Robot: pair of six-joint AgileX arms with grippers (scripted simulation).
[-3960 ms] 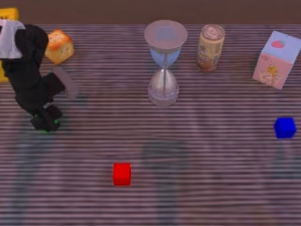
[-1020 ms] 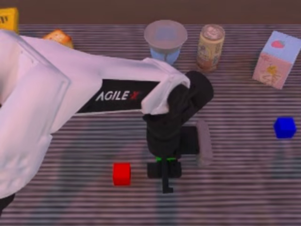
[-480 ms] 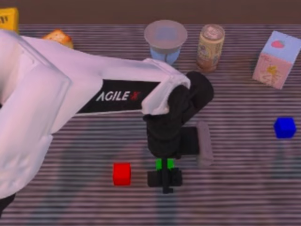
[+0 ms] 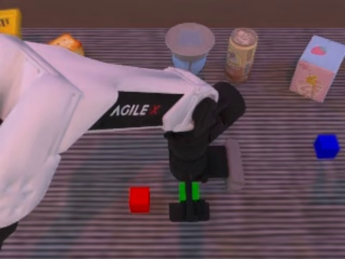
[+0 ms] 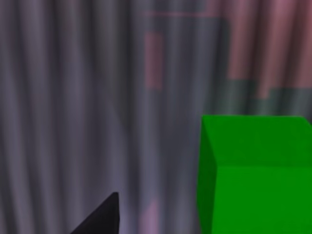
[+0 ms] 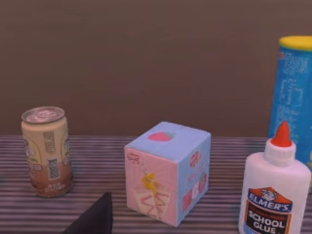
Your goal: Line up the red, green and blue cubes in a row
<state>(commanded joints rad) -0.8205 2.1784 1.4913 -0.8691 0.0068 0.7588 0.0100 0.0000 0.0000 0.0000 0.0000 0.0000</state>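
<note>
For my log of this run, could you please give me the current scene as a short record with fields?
left gripper: over the table's middle front, to the right of the red cube; open
green cube: seen as green between the left gripper's fingers in the top view; close up in the left wrist view
red cube: on the table, apart from the gripper
blue cube: alone near the table's right edge
right arm: not in the top view
row: not yet formed
back of table: hourglass, can, pink carton
</note>
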